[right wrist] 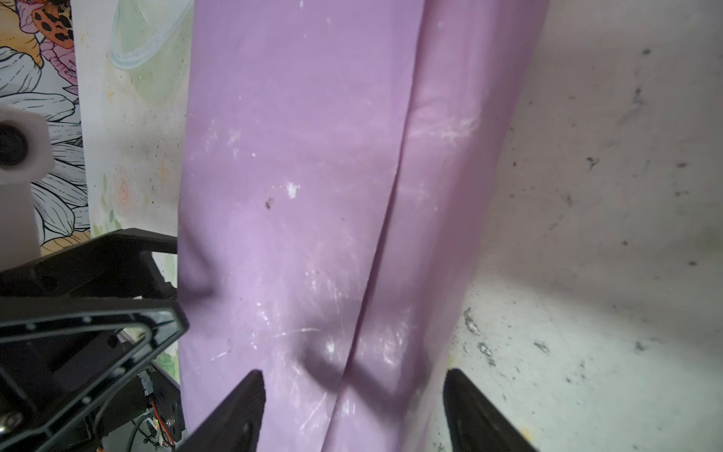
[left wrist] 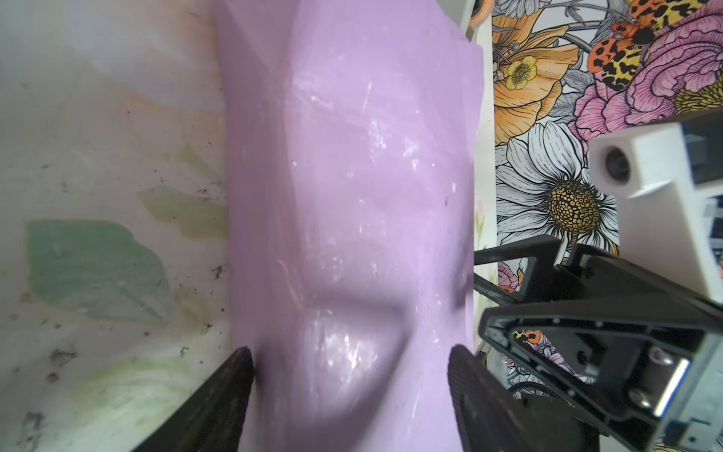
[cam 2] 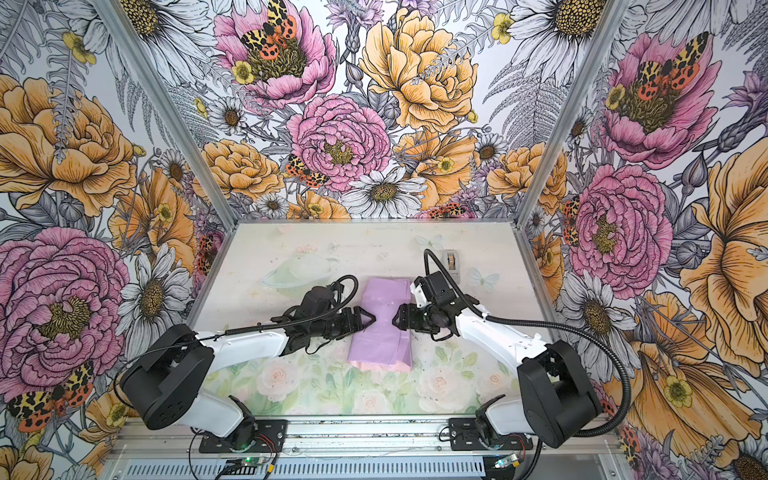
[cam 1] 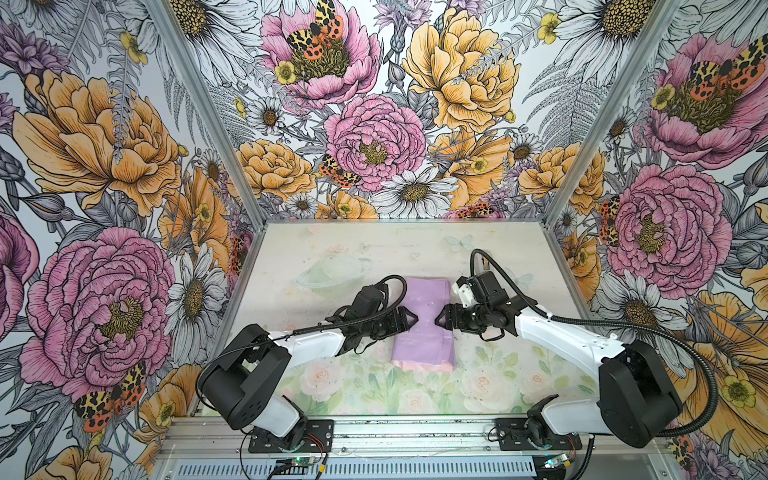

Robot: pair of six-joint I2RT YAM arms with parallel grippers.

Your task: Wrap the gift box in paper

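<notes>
Paper (cam 1: 424, 345) laid 12-to-6 at the centre of the desk (cam 1: 332, 249), flanked at its waist by both hands.
The left hand (cam 1: 411, 321) is set at the paper's 9 o'clock and the right hand (cam 1: 438, 320) at its 3, equally near. The right hand is spread, with one finger (right wrist: 242, 403) over paper and its mate over bare desk. The left fingers (left wrist: 234, 391) flank the paper; whether it is clamped cannot be told. The box is hidden, judged to lie under the paper.

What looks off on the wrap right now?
The paper is creased and scuffed white across its lilac top, and a pink strip of its other face peeks out at the near end. No tear shows; the gift box is hidden.
</notes>
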